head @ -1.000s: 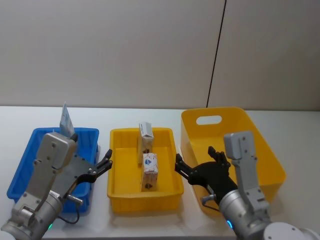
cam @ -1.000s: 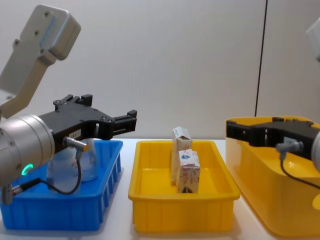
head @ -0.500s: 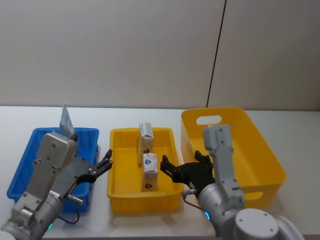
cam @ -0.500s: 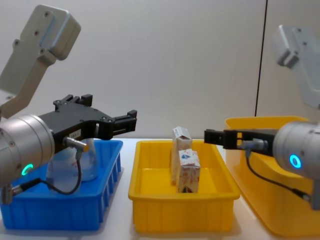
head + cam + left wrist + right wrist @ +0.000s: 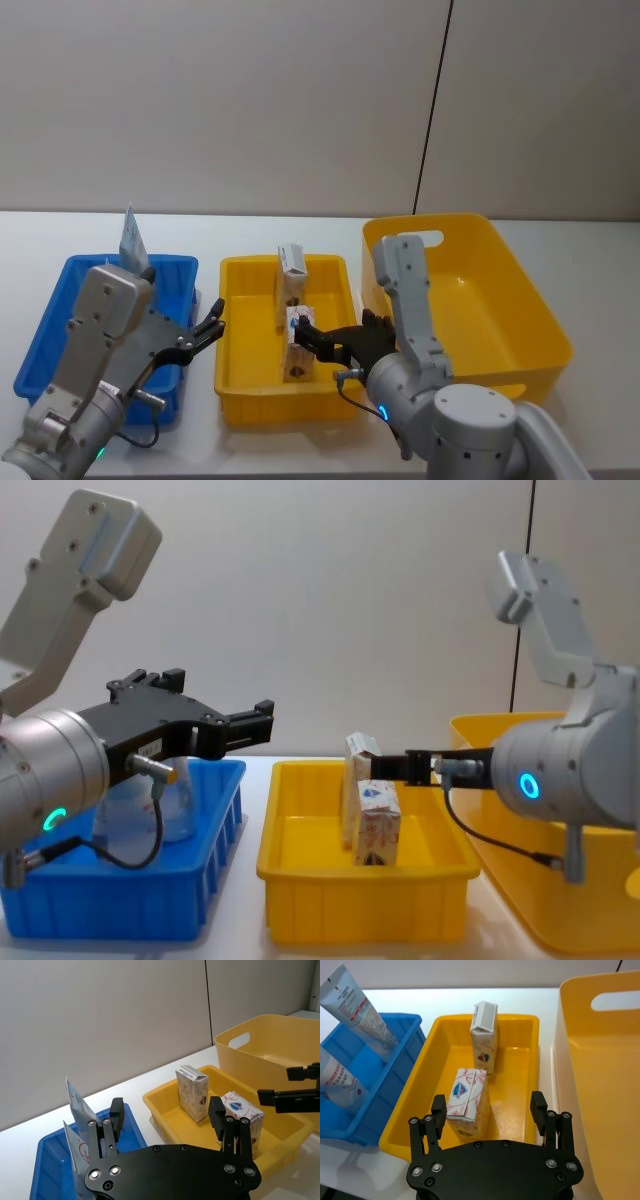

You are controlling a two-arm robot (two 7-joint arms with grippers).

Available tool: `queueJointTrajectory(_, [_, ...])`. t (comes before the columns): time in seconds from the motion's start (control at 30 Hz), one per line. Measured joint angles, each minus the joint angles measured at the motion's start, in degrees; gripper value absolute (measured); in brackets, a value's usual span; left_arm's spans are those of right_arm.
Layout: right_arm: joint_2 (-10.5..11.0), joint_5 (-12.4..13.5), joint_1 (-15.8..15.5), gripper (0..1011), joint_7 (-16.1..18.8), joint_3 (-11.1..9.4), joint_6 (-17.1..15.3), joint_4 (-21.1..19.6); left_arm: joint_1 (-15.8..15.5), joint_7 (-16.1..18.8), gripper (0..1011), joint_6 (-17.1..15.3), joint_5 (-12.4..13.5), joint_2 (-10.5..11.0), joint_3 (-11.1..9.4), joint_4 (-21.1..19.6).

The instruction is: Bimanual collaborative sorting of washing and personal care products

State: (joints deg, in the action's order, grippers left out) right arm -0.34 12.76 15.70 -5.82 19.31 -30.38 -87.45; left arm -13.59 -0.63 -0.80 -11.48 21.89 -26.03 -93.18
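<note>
White tabletop (image 5: 300, 228) runs beneath a grey panelled wall (image 5: 220, 100); at the left stands a blue rectangular plastic bin (image 5: 45, 330); inside it a pale squeeze tube with red lettering (image 5: 356, 1006) leans against the far wall, crimped end up, and a second pale container with red print (image 5: 339, 1084) lies nearer, though whether that one is a tube or a bottle cannot be told; the left gripper (image 5: 166, 1107) hangs above the bin's right end, pointing toward the middle of the table, its black fingers spread wide and holding nothing; next comes a shallow yellow plastic tray (image 5: 235, 392); a small white carton with red-blue print (image 5: 484, 1040) stands upright toward the tray's far end, and a second carton (image 5: 467, 1102) of the same kind stands upright nearer the front; the right gripper (image 5: 487, 1101) reaches over this tray from the right, fingers wide apart and empty, with the second carton just beside one finger (image 5: 438, 1107); whether they touch cannot be told; at the far right sits a deep yellow plastic tub (image 5: 520, 330) with a handle slot in its far wall
</note>
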Motion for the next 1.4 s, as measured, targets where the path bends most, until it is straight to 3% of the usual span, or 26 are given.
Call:
queueJointTrajectory(0.53, [-2.28, 0.98, 6.39, 1004, 1.56, -0.96, -5.54, 8.43, 0.00, 0.00, 1001, 0.00, 0.00, 0.00, 0.00, 0.00])
queueJointTrajectory(1.2, [-3.27, 0.88, 13.75, 1003, 6.38, -0.12, -5.50, 19.13, 0.00, 0.00, 1002, 0.00, 0.00, 0.00, 0.00, 0.00])
queueJointTrajectory(1.4, [-3.71, 0.85, 14.90, 870, 7.24, -0.23, -5.79, 21.21, 0.00, 0.00, 1001, 0.00, 0.00, 0.00, 0.00, 0.00])
